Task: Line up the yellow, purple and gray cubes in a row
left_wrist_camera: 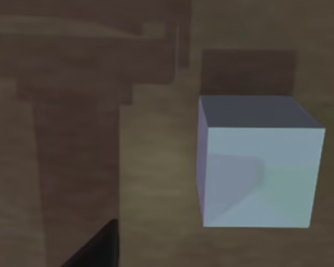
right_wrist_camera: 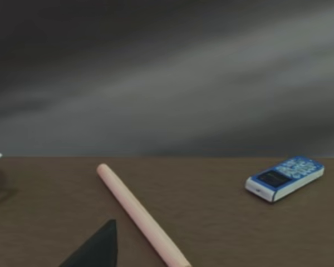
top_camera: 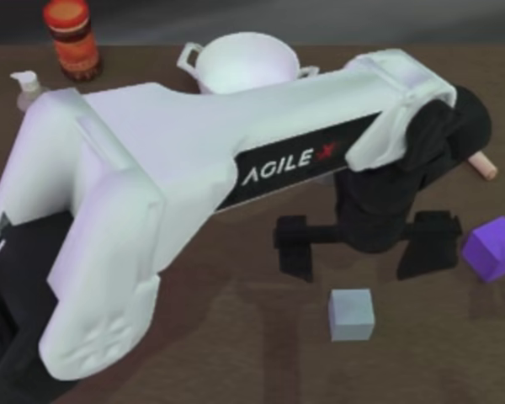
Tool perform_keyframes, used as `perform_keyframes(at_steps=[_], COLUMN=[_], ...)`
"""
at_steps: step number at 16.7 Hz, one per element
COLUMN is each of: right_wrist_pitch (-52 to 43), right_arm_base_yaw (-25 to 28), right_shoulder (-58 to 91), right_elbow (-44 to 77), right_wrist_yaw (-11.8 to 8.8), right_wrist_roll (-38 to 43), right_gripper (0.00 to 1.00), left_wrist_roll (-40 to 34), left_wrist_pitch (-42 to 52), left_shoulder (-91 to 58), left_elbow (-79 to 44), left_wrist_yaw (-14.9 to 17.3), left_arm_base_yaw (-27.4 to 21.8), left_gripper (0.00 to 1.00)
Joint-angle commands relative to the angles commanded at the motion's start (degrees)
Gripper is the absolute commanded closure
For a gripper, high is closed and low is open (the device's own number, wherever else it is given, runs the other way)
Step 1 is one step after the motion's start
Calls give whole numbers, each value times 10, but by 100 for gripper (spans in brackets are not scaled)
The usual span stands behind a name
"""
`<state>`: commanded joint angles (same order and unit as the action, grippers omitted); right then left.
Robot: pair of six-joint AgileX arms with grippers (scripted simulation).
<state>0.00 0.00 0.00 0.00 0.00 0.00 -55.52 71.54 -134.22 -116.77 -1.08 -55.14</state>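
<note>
The pale gray cube sits on the brown table toward the front, and it fills much of the left wrist view. My left gripper hovers just behind it, open wide, its black fingers spread to either side with nothing between them. The purple cube rests at the right, just beside the gripper's right finger. The yellow cube is out of view. My right arm does not show in the top view. Its wrist view has one dark fingertip far to one side, above bare table.
The big white left arm covers the table's left and middle. At the back stand a white bowl, a red-lidded jar and a pump bottle. A pink rod lies at the right, and a blue phone lies beyond it.
</note>
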Motion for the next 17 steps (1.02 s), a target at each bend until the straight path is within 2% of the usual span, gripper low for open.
perform_keyframes(at_steps=[3, 7, 12, 17], right_wrist_pitch=[-18, -80, -202, -342], right_arm_base_yaw=[4, 12, 24, 40], right_shoulder=[28, 132, 368, 658], right_elbow=[28, 119, 282, 456], right_wrist_yaw=[-1, -2, 0, 1], right_wrist_roll=[-7, -28, -70, -116], right_gripper=[0, 0, 0, 0], left_wrist_roll=[6, 30, 100, 226], left_wrist_pitch=[-22, -93, -229, -387], left_shoulder=[34, 161, 442, 777], left_elbow=[33, 150, 390, 687], left_wrist_yaw=[-2, -6, -9, -9], left_arm_base_yaw=[18, 82, 207, 345], left_gripper=[0, 0, 0, 0])
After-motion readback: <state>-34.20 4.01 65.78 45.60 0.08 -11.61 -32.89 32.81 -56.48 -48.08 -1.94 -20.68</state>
